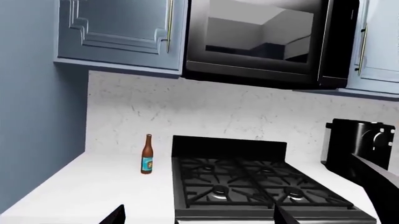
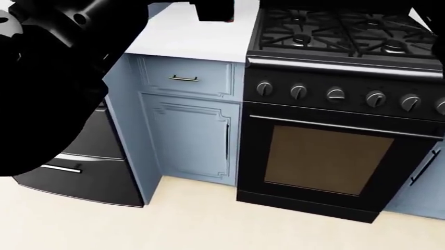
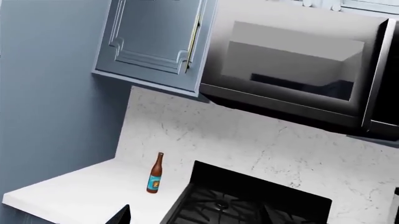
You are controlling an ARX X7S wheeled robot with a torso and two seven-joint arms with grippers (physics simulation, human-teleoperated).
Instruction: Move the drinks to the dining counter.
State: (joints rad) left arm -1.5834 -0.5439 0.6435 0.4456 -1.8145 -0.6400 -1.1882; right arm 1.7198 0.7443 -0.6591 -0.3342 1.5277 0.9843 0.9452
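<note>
the brown bottle (image 1: 147,154) stands upright on the white surface (image 1: 81,186) just beside the black stove (image 1: 249,186), near the marbled back wall (image 3: 249,140) — nothing touches it. both grippers' fingers show only as dark tips at the frame edges — spread or closed, i cannot tell.

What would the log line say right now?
bottle: upright on counter beside stove | held: nothing seen | can, carton: unseen

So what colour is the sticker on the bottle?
Blue, on the brown bottle; the left wrist view shows it best.
</note>
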